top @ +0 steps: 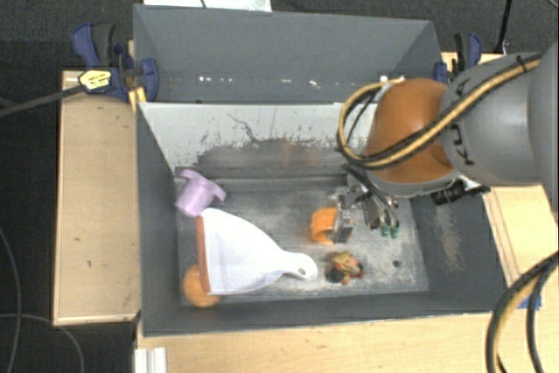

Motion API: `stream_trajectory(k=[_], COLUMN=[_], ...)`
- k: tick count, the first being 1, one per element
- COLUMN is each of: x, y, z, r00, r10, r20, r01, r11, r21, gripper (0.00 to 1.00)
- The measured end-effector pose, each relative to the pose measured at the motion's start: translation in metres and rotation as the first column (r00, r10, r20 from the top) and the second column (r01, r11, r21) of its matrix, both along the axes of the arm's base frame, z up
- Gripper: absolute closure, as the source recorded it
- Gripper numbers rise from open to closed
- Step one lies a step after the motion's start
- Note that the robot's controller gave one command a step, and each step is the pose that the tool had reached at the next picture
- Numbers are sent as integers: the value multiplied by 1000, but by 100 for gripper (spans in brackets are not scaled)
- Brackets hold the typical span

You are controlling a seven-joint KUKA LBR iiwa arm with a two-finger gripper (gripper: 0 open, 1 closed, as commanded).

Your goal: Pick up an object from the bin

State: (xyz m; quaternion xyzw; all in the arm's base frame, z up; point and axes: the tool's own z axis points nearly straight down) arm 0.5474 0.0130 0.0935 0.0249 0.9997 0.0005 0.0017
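Largest item: the grey metal bin with sloping walls [288, 65], its scuffed floor carrying a few loose things spread apart rather than heaped. Next, the grey robot arm [511, 131], which we see entering from the right of the camera view, with a rounded orange cover [406, 131] at the wrist and black and yellow cables looped round it. Below the cover the gripper [362, 218] is down in the right half of the bin, close to the floor. We cannot tell whether it is open or closed, as the wrist and its own dark parts hide that. Contents, in order of size: a white plastic scoop shaped like a dustpan with a short handle [240, 258] lies flat in the left half of the floor, with an orange strip along its left edge and its handle pointing right. A pale lavender plastic piece with a flared rim [199, 192] lies at the back left, just beyond the scoop's upper corner. A small rounded orange object [322, 225] sits near the middle of the floor, directly at the gripper's left side. We cannot say whether the two touch, and we do not see it held. A small orange ball [197, 287] rests at the front left corner, against the scoop's lower edge. Smallest: a dark, multi-coloured little toy [344, 266], near the front wall and just in front of the gripper, too small for us to identify.
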Motion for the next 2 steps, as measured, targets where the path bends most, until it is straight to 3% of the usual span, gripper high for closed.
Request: stream_trajectory(k=[1,2], x=[0,17], y=[0,3], z=[0,118], r00=[1000,1000], r10=[0,17], r20=[0,0], r01=[0,-17], r11=[1000,1000], r21=[0,-1], gripper=[100,100])
